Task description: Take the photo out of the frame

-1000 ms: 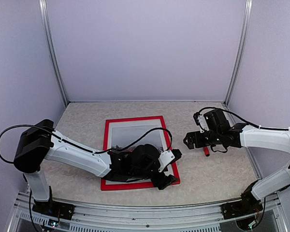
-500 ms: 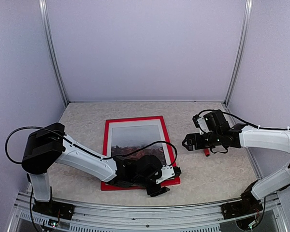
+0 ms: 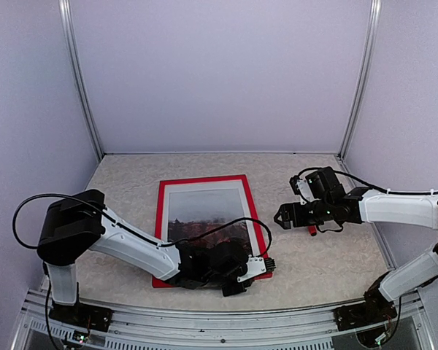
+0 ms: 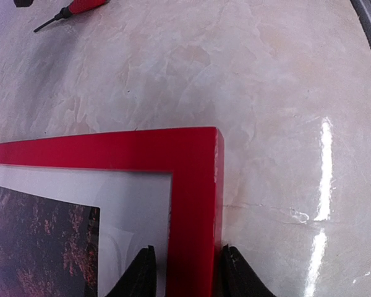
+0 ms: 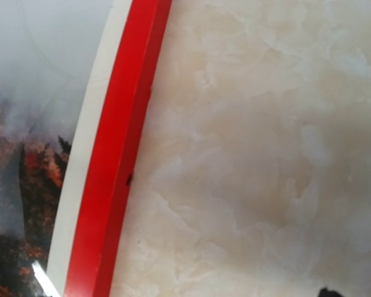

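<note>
The frame (image 3: 159, 233) was laid flat and face up on the table (image 3: 124, 182), its long axis running from near to far. The photo (image 3: 204, 219) was seen inside it behind the white mat (image 4: 130, 185), not yet taken out. The left gripper (image 4: 188, 275) was placed at the near right corner. In the left wrist view its two fingertips were set astride the red rim of the near short side, one over the mat side and one on the table just outside the rim. Whether the rim was truly pinched or only bracketed could not be told. The right gripper (image 3: 280, 214) was held just beside the right long side, about halfway along it and above the table. Its jaws were spread wide and nothing was seen between them. A red-handled screwdriver (image 3: 312, 230) was lying on the table to its right. The left arm was judged the nearer one, since the rim ran straight away from its fingers toward the near right corner. With the print facing up, it was judged that the back would have to be reached. That corner would therefore have to be lifted or the frame turned over, with the free right long side left for the right arm to steady.
</note>
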Available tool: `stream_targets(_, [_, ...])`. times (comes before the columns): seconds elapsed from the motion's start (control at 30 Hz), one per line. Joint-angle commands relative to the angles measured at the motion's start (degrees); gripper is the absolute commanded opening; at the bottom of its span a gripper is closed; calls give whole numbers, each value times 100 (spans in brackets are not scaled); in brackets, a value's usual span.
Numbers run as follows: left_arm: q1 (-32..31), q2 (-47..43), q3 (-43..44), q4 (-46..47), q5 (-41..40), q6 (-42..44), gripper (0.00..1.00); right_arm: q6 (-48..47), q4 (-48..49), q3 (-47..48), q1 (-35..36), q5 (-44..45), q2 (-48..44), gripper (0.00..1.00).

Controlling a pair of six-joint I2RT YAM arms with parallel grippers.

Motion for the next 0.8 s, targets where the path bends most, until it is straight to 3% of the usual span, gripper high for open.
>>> stream_targets(0.0, [-54, 349, 104, -189, -124, 27, 25, 99, 111, -98, -47, -102, -6, 92])
stream_targets(0.2, [-48, 123, 0, -49, -194, 11, 0, 325, 174, -217, -53, -344, -96, 92])
stream_targets(0.33, [-45, -213, -130, 163, -198, -21, 0, 617, 228, -423, -87, -854, -281, 94])
stream_targets(0.57, [-53, -825, -295, 419, -117, 2, 0, 1291, 858, -895, -131, -2544, -415, 94])
stream_targets(0.77, [-63, -1248, -426, 584, 118, -58, 0, 1907, 1459, -1084, -131, -3215, -317, 94])
